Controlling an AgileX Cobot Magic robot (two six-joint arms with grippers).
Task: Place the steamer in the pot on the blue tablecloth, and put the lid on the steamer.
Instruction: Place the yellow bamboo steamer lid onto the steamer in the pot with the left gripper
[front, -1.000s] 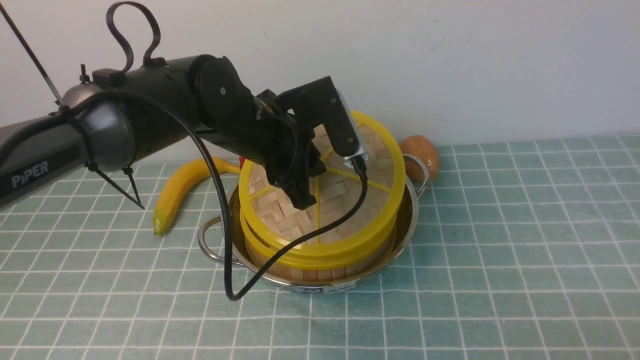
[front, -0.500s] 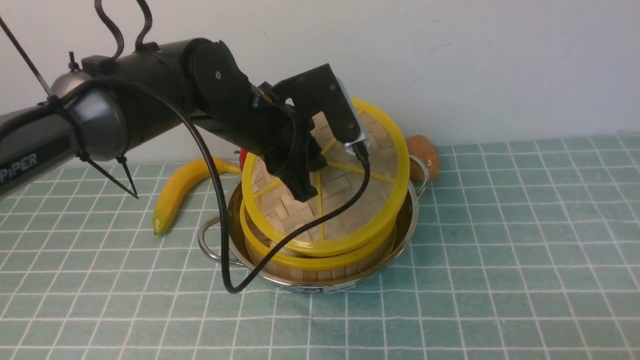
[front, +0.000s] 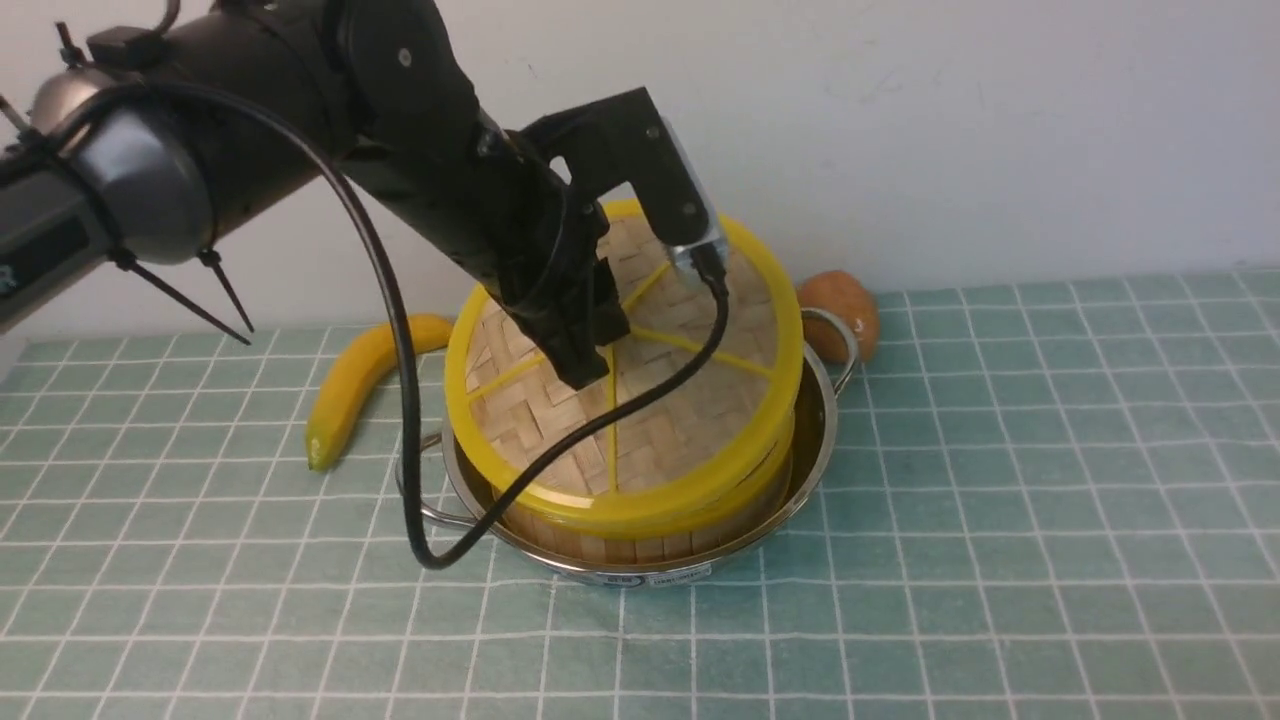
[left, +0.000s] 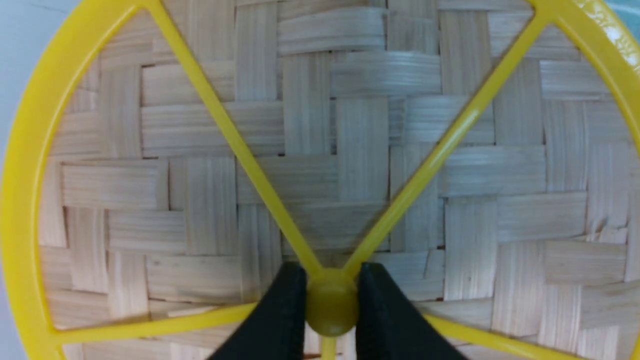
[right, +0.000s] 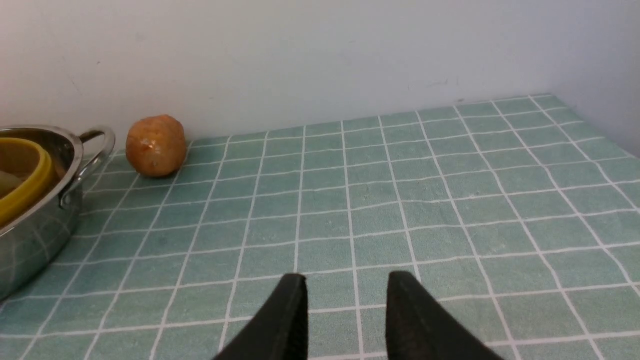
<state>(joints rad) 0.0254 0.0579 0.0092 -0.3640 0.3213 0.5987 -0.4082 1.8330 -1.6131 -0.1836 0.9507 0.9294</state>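
The lid (front: 680, 400), a woven bamboo disc with a yellow rim and spokes, hangs tilted over the steamer (front: 600, 545), whose slatted side shows beneath it. The steamer sits inside the shiny pot (front: 815, 440) on the blue tablecloth (front: 1000, 520). My left gripper (front: 590, 372) is shut on the lid's yellow centre knob (left: 331, 307), and the lid (left: 360, 150) fills the left wrist view. My right gripper (right: 345, 295) is open over bare cloth, well away from the pot (right: 35, 230) and steamer rim (right: 27, 180). It does not show in the front view.
A banana (front: 350, 385) lies on the cloth left of the pot. A brown potato-like lump (front: 840, 305) (right: 155, 145) sits by the wall behind the pot's right handle (front: 845, 345). The left arm's black cable (front: 410, 480) loops down in front of the pot.
The left arm has risen and swung leftward, carrying the lid with it. The lid has come up off the steamer and now hangs over the pot. The right gripper is still.
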